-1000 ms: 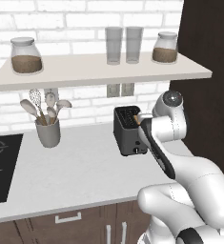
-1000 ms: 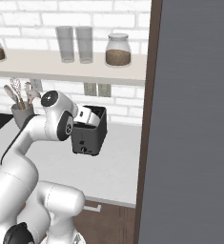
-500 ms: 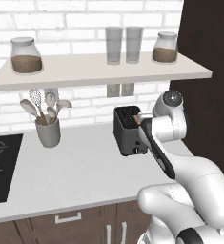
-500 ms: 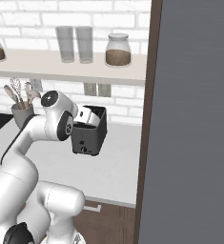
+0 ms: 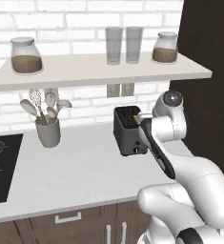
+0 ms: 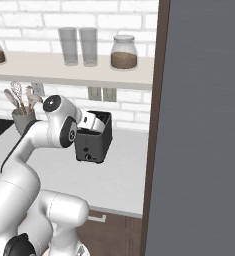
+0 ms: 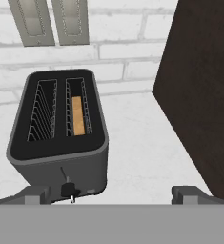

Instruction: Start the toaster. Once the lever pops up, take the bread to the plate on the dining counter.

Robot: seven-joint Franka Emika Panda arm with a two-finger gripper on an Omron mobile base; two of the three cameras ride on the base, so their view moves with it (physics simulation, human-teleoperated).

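The toaster (image 7: 58, 138) stands on the white worktop (image 5: 80, 171), close below and slightly left of the gripper (image 7: 111, 196), whose jaws stand wide apart and hold nothing. In the hand view the left fingertip (image 7: 37, 195) sits beside the toaster's front lower edge, near its small lever knob (image 7: 68, 189), while the right fingertip hangs over bare worktop. The bread (image 7: 78, 116) sits down inside the right-hand slot, with only its tan top edge showing; the left slot shows bare wire guides.

In the left base view the toaster (image 5: 128, 131) is partly covered on its right side by the arm's wrist, and the fingers themselves are hidden behind the forearm. In the right base view the white hand lies over the top of the toaster (image 6: 93, 145), so the slots cannot be made out there.

Left along the worktop, a black cooktop (image 5: 0, 167) is cut off at the picture's edge, then a grey utensil holder (image 5: 48, 132) with spoons and a whisk. Above runs a shelf (image 5: 99, 71) on a white brick wall, carrying two jars and two glasses (image 5: 124, 44). A dark cabinet panel (image 6: 204, 125) closes the right side.
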